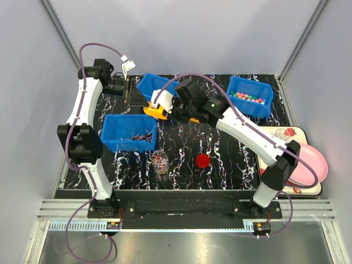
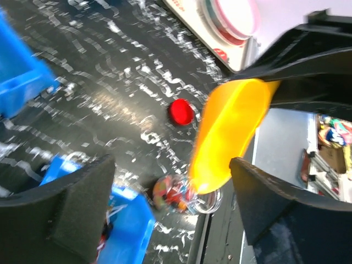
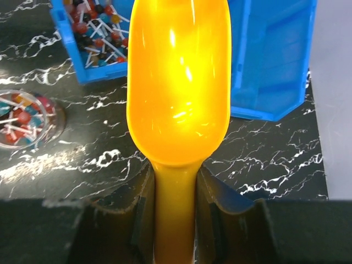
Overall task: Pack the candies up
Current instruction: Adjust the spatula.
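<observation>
Candies [image 1: 248,98] beside outstretched right arm [image 1: 247,129]

I'm looking down on the black marbled table [image 1: 231,165].
On it I've got three blue bins [image 1: 129,133], a clear jar [image 1: 160,161], a red lid [image 1: 202,160] and a tray [image 1: 294,132].

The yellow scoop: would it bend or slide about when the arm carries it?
Probably stiff: the scoop shows no sag though it is held only by its handle in the right gripper. Its glossy surface suggests smooth plastic, so it might twist in the grip. It looks thin-walled, so it is likely light.
</observation>
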{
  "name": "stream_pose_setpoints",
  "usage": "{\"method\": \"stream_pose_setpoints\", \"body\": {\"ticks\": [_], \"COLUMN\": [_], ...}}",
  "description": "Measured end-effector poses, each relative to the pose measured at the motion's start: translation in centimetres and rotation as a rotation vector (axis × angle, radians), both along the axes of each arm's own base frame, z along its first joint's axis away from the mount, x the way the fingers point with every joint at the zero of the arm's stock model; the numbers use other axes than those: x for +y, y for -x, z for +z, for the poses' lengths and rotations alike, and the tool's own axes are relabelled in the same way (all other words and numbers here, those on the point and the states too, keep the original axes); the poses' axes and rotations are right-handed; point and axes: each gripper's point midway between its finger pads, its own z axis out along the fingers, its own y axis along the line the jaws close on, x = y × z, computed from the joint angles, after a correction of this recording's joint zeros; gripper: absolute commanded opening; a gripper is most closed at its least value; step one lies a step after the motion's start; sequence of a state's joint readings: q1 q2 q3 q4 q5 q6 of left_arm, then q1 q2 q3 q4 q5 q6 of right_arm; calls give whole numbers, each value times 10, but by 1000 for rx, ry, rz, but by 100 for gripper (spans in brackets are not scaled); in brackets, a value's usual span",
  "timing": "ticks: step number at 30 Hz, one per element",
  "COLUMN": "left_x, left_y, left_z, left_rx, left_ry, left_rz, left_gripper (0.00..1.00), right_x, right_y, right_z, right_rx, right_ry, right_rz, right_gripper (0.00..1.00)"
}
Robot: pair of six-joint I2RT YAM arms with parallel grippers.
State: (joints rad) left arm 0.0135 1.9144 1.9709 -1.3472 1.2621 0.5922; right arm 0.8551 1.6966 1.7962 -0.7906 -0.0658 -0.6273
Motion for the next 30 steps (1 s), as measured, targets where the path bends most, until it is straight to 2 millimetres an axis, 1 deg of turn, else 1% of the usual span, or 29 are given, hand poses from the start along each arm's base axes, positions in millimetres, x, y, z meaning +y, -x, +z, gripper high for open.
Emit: {"method": "stream_pose_setpoints", "body": {"ticks": [4, 6, 9, 12, 13, 15, 16, 18, 19, 20, 21, 22, 23, 25, 28, 29, 30], "left_x": [-12, -17, -24, -29, -30, -32, -32, -32, -31, -31, -31, -31, -31, -31, -31, -31, -31], "left_y": [2, 1, 2, 3, 3, 3, 3, 1, 0, -1, -2, -3, -3, -4, -4, -4, -4], "left_z": [-1, -5, -11, -12, -12, -13, -13, -13, -13, -13, -14, -15, -15, -14, -14, -14, -13], "left_rx": [39, 68, 108, 121, 119, 118, 113, 104, 99, 92, 83, 74, 73, 62, 56, 54, 52], "left_ry": [43, 56, 68, 70, 70, 68, 67, 61, 60, 56, 49, 47, 46, 45, 48, 51, 53], "left_rz": [-32, -42, -58, -71, -74, -77, -77, -76, -75, -75, -74, -73, -73, -74, -77, -78, -79], "left_gripper": [66, 57, 48, 40, 35, 28, 21, 14, 5, 0, 0, 0, 0, 0, 0, 0, 0], "right_x": [3, 3, 1, -1, -1, -1, -2, -3, -3, -3, -3, -2, -2, -2, -2, -2, -1], "right_y": [-13, -19, -26, -30, -31, -32, -33, -33, -34, -34, -34, -35, -35, -36, -36, -36, -35], "right_z": [-3, -7, -12, -17, -18, -20, -21, -23, -23, -23, -22, -21, -21, -21, -21, -21, -20], "right_rx": [-37, -59, -91, -115, -122, -130, -133, -136, -137, -140, -141, -145, -147, -149, -149, -149, -149], "right_ry": [7, 19, 43, 60, 65, 70, 76, 82, 83, 82, 78, 75, 75, 73, 71, 70, 68], "right_rz": [-31, -49, -68, -80, -82, -84, -87, -91, -92, -94, -94, -95, -96, -98, -97, -97, -96], "right_gripper": [0, 0, 0, 0, 0, 0, 0, 0, 0, 0, 4, 11, 15, 20, 30, 39, 41]}}
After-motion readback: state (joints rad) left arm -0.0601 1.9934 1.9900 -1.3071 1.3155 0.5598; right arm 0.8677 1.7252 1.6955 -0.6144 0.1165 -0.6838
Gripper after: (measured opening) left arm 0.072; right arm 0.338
